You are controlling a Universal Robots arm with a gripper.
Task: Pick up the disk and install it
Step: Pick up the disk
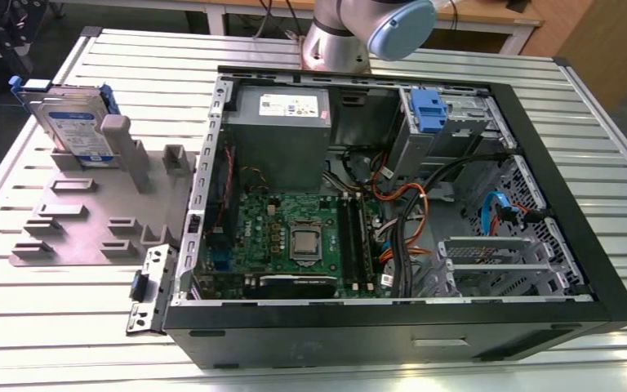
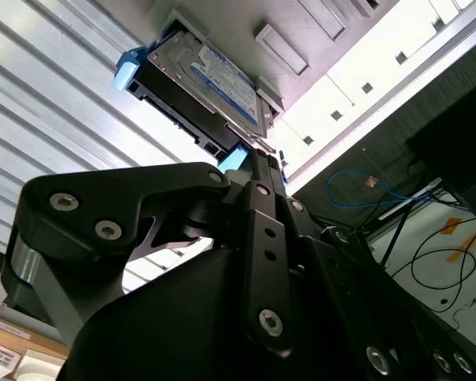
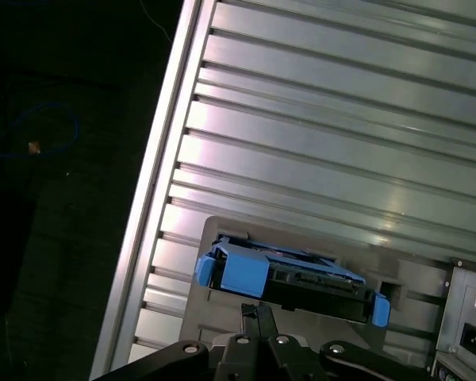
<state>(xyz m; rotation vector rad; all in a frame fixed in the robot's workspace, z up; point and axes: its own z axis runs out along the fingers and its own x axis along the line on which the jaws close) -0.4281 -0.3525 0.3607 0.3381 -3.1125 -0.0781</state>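
Well, my gripper (image 3: 256,311) sits nearest, its fingers drawn close together with nothing between them, as both wrist views show. Just ahead of the fingertips, apart from them, the disk (image 3: 301,279) stands on edge in its grey stand (image 3: 192,317), with the blue bracket wrapped round its edges. Beyond the stand the slatted table (image 3: 341,119) stretches away from me. Farther off to one side of the stand, as the exterior view shows, the open computer case (image 1: 575,245) lies with its boards and cables bare, and a blue clip (image 1: 428,110) sits in the bay at the far corner.

By my judgement the job is barely begun: the disk is not yet grasped or lifted, and both the pick-up and the fitting into the case remain.

I count one disk, one stand, one case and one blue clip.
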